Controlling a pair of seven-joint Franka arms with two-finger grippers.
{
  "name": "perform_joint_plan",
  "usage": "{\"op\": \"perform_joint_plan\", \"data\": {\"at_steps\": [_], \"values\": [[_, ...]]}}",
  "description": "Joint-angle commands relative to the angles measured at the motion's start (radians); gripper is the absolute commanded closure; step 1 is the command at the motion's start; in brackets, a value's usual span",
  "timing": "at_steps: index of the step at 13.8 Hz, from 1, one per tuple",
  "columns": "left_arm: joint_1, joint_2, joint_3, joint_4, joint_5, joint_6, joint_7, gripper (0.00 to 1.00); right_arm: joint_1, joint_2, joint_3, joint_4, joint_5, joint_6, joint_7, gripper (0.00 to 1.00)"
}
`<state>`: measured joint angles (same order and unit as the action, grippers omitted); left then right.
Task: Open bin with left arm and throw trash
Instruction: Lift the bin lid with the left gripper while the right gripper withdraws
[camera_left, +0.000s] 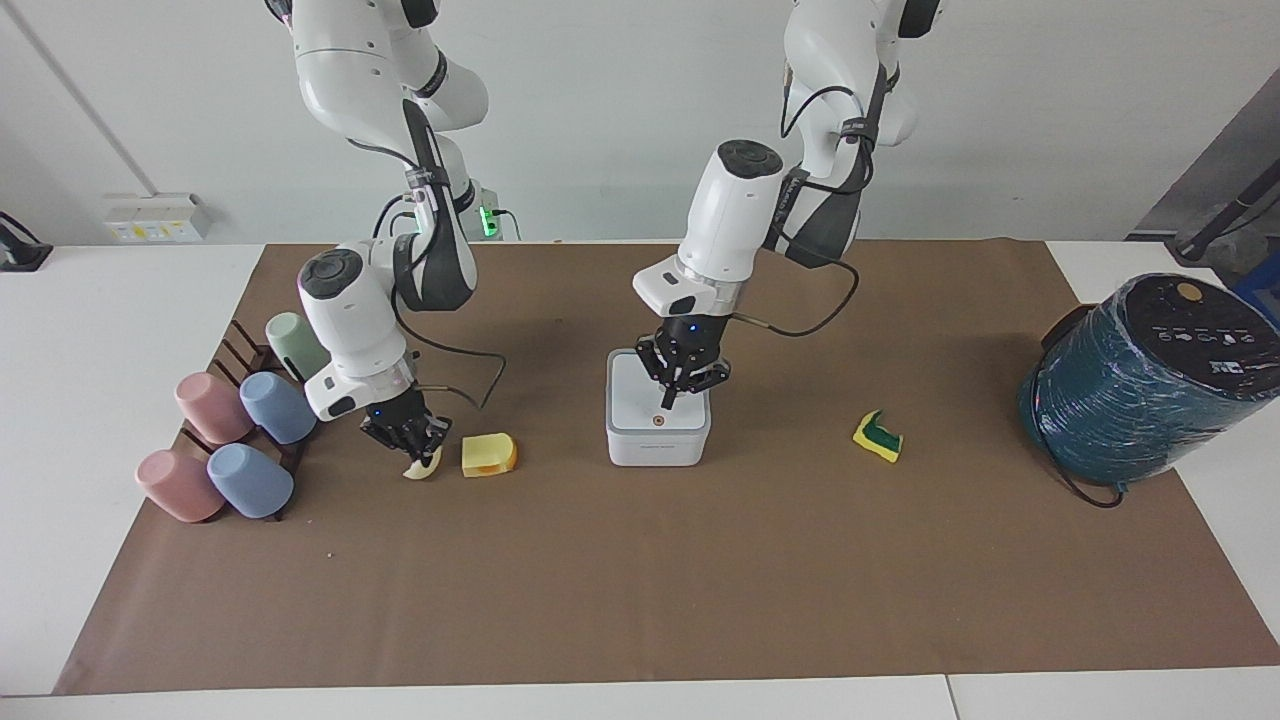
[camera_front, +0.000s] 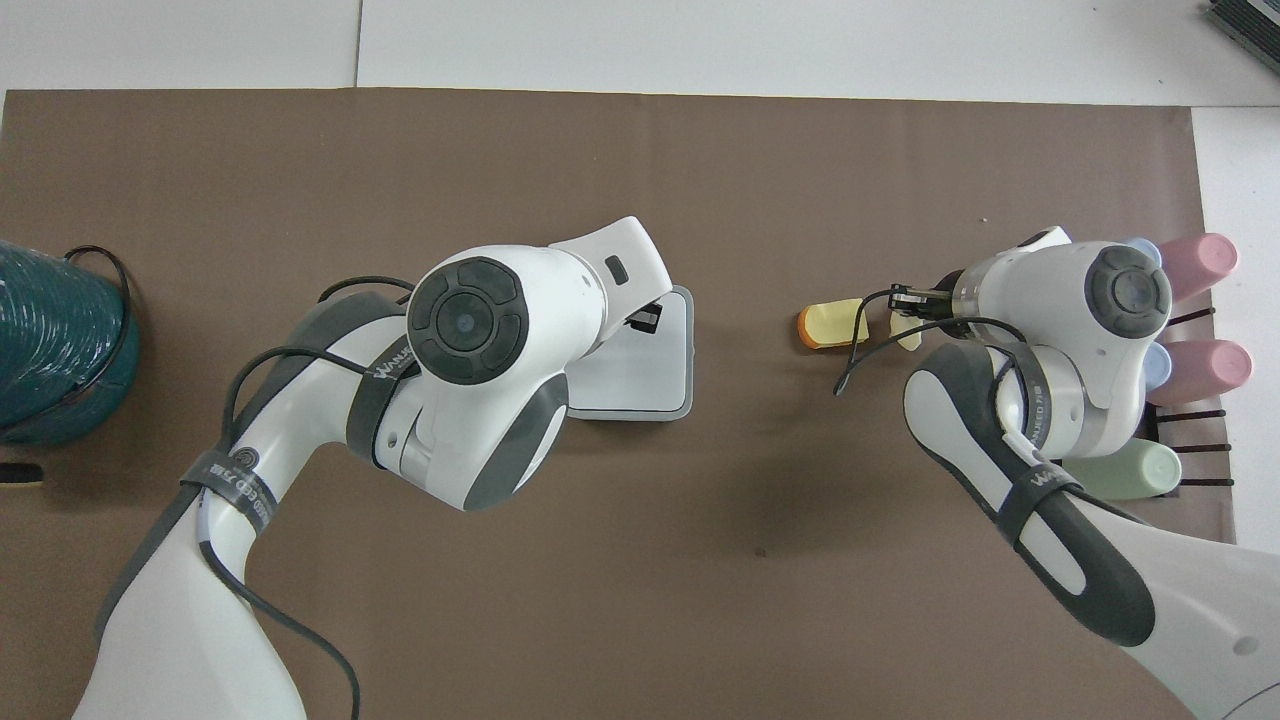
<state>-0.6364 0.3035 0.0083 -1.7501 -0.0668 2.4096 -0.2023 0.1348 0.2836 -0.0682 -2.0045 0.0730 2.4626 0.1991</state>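
Observation:
The white bin (camera_left: 657, 437) stands mid-table with its grey-edged lid down; its orange dot (camera_left: 660, 421) shows. My left gripper (camera_left: 669, 396) is shut, with its tips on the lid just above the dot. In the overhead view the left arm covers the upper-left part of the bin (camera_front: 655, 385). My right gripper (camera_left: 414, 447) is shut on the cream crescent (camera_left: 418, 467), low over the mat beside the yellow chunk (camera_left: 488, 454). The chunk (camera_front: 828, 325) and the crescent (camera_front: 908, 333) also show in the overhead view. The yellow-and-green sponge bit (camera_left: 878, 437) lies on the mat toward the left arm's end.
A large teal wrapped cylinder (camera_left: 1150, 375) lies at the left arm's end of the table. Several pastel cups (camera_left: 240, 430) sit on a dark rack at the right arm's end. A brown mat (camera_left: 640, 580) covers the table.

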Motion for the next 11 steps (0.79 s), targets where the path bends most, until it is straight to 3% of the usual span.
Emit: {"op": "perform_joint_plan", "data": {"at_steps": [1,5,7,11], "values": [[-0.02,0.04,0.018,0.009,-0.011,0.026,-0.016,1.0,-0.043,-0.029,0.004,0.104,-0.041,-0.146,-0.017,1.0],[-0.026,0.054,0.019,-0.008,-0.01,0.029,-0.02,1.0,-0.081,-0.133,0.004,0.108,-0.056,-0.246,-0.023,1.0],[-0.028,0.06,0.019,-0.032,-0.01,0.048,-0.022,1.0,-0.083,-0.208,0.004,0.134,-0.039,-0.374,-0.014,1.0],[-0.026,-0.007,0.025,0.006,-0.01,-0.093,-0.02,1.0,-0.116,-0.288,0.004,0.202,0.068,-0.546,-0.012,1.0]]}}
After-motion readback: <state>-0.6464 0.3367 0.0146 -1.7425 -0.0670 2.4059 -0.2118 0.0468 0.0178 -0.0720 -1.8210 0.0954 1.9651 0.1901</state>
